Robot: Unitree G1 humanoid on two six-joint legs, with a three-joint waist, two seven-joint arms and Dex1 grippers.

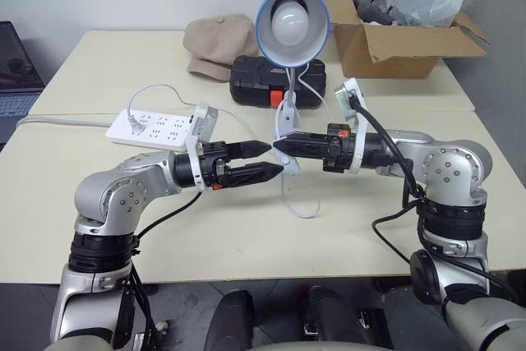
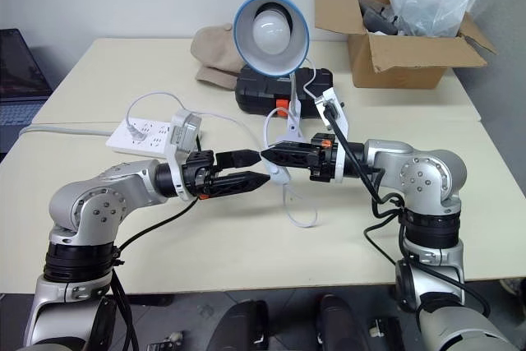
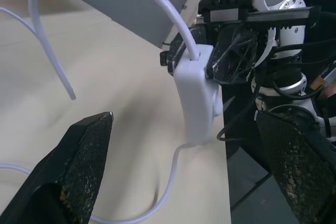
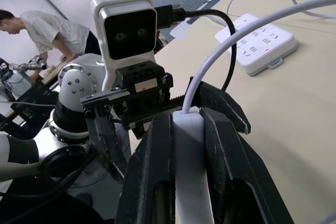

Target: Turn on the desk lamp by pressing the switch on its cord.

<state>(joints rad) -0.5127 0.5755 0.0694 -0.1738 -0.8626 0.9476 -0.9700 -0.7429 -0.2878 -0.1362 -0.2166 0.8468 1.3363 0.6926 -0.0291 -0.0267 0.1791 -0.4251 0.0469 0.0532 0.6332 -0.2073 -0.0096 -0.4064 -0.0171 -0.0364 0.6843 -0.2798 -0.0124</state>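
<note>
Both arms: silver-grey metal housings w/ round joint caps ringed by small screws, black ribbed bands at elbows. White bracket + white camera box atop each wrist, black cable looping back along arm. Left pincer (image 1: 265,160) & right pincer (image 1: 282,146): two black tapered fingers (image 3: 79,166) each, inner pads rough-textured. Small orange marks on wrist mounts. Toothed black rack behind pincer base.

smooth white plastic switch (image 3: 195,97), matt cream table (image 1: 85,169), corrugated cardboard box (image 1: 394,47), rough-textured black fingertips (image 3: 84,150)
</note>
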